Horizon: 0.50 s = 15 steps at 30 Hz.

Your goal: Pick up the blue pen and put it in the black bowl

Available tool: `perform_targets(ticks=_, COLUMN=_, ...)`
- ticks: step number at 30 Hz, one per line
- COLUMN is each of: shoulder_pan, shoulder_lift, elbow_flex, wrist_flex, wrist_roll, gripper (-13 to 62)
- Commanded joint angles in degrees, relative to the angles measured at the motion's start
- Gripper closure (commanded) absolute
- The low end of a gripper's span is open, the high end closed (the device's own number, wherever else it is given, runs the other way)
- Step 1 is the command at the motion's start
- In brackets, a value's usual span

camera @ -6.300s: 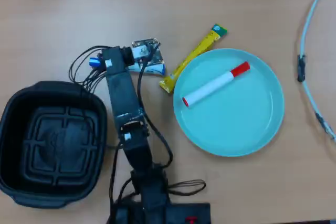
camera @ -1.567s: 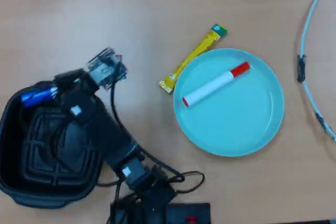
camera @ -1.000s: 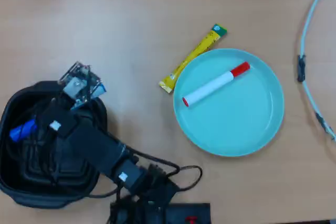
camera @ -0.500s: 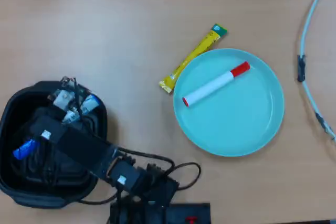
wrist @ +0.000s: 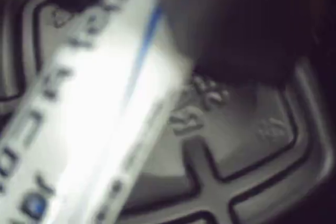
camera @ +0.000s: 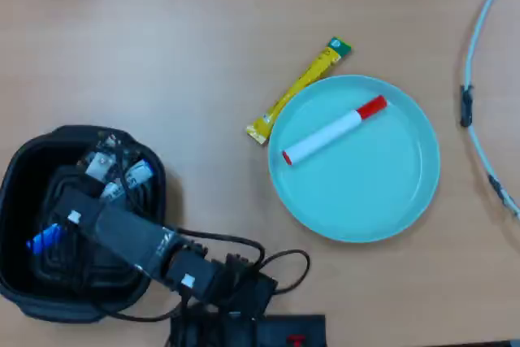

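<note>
overhead view shows my arm reaching down into the black bowl (camera: 20, 176) at the lower left of the counter (camera: 203, 30), with the blue pen (camera: 45, 238) poking out past the arm's left side, blue cap over the bowl's floor. my tool (camera: 69, 229) is buried under the arm there, so from above i cannot tell how its jaws stand. the wrist view is blurred, but the pen's white barrel with blue print (wrist: 89, 114) fills the left half, slanting across the ribbed floor of the bowl (wrist: 247, 156), very close to it. a dark shape sits against the barrel at the top, which i take for one jaw, so i judge the pen is likely in my grip, though i can't be sure.

i judge the step in hand to be the release. to do it well i'd spread the jaws without any sideways sweep, so the pen drops flat onto the ribs and doesn't bounce toward the wall. then lift straight up, clear of the rim and my own cables (camera: 236, 241), before swinging away. the teal plate (camera: 406, 193) with the red-capped marker (camera: 335, 131) and the yellow sachet stick (camera: 299, 87) lie well apart and need no care.
</note>
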Motion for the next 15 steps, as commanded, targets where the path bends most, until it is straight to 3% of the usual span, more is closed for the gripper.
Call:
perform_targets(ticks=1, shoulder_pan=-0.79, shoulder_lift=3.34, elbow_flex=-0.70, wrist_flex=-6.33, wrist_roll=0.70, gripper=56.1)
perform_targets(ticks=15, shoulder_pan=-3.08, shoulder_lift=3.43, elbow_flex=6.24, wrist_flex=-15.82, wrist_roll=2.72, gripper=56.0)
